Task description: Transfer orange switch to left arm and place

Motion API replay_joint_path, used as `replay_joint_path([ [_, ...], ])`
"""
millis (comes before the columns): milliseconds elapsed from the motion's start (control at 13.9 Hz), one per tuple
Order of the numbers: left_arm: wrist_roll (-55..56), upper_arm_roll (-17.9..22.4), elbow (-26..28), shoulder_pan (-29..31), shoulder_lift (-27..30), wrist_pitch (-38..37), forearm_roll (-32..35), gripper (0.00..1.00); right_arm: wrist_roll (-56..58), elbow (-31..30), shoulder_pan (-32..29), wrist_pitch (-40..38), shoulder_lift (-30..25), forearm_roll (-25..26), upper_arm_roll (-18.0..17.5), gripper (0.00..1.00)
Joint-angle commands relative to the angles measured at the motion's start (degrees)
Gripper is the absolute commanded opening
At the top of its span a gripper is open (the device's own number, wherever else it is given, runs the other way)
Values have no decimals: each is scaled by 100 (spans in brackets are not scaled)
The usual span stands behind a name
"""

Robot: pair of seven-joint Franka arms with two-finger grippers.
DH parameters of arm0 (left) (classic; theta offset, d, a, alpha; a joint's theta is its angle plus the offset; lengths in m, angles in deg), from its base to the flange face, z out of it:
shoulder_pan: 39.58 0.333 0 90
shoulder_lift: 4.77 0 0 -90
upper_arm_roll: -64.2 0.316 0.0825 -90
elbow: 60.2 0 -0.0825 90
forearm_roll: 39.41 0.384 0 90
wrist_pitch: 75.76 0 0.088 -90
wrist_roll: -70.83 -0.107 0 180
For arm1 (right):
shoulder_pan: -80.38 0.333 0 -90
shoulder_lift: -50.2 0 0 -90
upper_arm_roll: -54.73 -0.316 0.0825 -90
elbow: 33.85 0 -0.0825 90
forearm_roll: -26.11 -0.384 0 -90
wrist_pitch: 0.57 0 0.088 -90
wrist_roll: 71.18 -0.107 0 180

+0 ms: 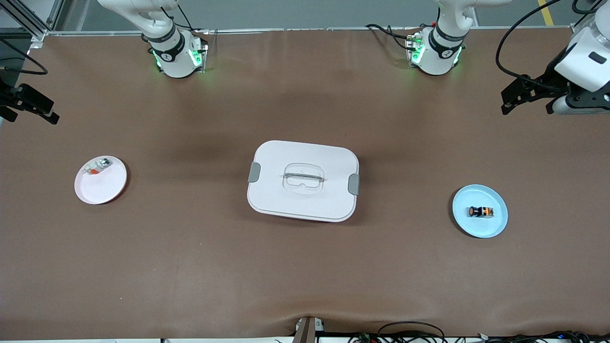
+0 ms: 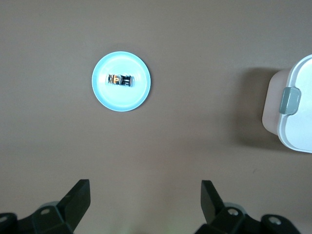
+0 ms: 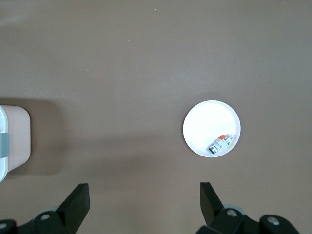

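Note:
The orange switch (image 1: 480,211) lies on its side on a light-blue plate (image 1: 495,227) toward the left arm's end of the table. It also shows in the left wrist view (image 2: 121,79). The white box (image 1: 303,180) stands shut at the table's middle. My left gripper (image 1: 529,102) hangs open and empty high over the table's end, well apart from the plate; its fingers spread wide in the left wrist view (image 2: 145,195). My right gripper (image 1: 29,110) hangs open and empty over the other end, and it shows in the right wrist view (image 3: 144,197).
A white round plate (image 1: 102,188) toward the right arm's end holds a silvery-white part with a red-orange bit (image 1: 96,167); both show in the right wrist view, plate (image 3: 207,124) and part (image 3: 220,144). Brown mat covers the table. Cables lie along the front edge.

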Motion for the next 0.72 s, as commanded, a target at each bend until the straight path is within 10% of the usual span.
replay_joint_path([
  [0,-132,42,-185,-2,-73,-143,16,100,30,-159,-38,77,-161,95,-41,100],
  [649,-97,51,-193,68,-82,-257,33,100,-294,-168,-38,-20,-161,-186,-32,100],
])
